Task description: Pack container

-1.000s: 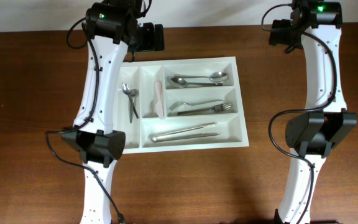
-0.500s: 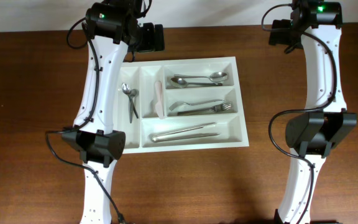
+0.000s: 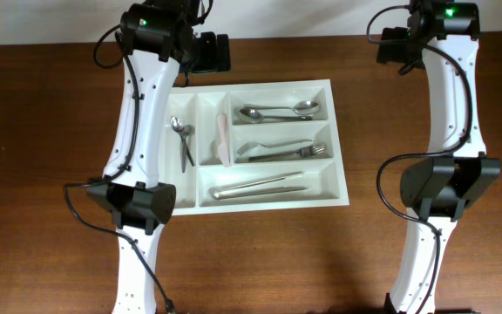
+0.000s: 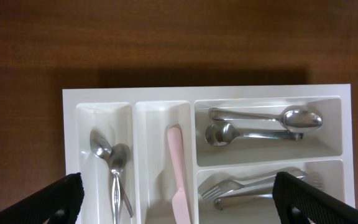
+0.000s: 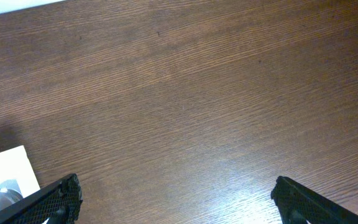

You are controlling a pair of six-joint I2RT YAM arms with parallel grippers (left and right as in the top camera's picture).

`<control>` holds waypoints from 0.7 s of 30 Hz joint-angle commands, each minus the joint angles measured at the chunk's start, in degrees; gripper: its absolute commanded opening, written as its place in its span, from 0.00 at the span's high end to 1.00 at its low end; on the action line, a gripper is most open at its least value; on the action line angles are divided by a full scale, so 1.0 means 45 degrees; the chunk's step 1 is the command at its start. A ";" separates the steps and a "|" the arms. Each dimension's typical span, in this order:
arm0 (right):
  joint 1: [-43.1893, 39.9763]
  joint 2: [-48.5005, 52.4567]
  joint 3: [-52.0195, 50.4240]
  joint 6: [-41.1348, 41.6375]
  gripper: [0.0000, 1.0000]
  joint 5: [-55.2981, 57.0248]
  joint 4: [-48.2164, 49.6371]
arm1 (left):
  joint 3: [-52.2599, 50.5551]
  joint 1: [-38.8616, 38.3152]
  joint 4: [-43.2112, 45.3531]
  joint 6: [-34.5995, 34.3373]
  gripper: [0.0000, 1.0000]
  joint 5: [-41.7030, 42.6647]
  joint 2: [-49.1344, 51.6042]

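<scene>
About midway between the near and far edges of the table [image 3: 42, 131], the elbows of the left arm [image 3: 136, 202] and right arm [image 3: 447, 185] stand bent. Between them the container [image 3: 335, 148] lies flat, midway between the left and right edges and closer to the far edge. Its nearest long compartment holds thin metal sticks [image 3: 260, 186], the next forks [image 3: 281, 152], the farthest two spoons [image 3: 277, 111]. The upright compartments on its left hold a pink utensil [image 3: 222, 139] and small spoons [image 3: 182, 139]. By the far edge, the left gripper [image 4: 180, 202] hangs above the container, claw spread wide, holding nothing. The right gripper [image 5: 176, 199], toward the far right corner, hangs over wood, equally wide.
</scene>
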 commanded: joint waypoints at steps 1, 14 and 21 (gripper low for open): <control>0.0019 -0.0194 0.0160 0.0160 0.01 0.0019 0.0029 | 0.0097 -0.0068 0.0019 0.0068 0.01 -0.0117 -0.0039; 0.0019 -0.0194 0.0160 0.0160 0.01 0.0019 0.0029 | 0.0097 0.0029 -0.0102 0.0073 0.01 -0.0355 -0.0121; 0.0019 -0.0194 0.0160 0.0160 0.01 0.0019 0.0029 | 0.0083 0.0063 0.0476 0.0078 0.01 -0.1535 -0.2438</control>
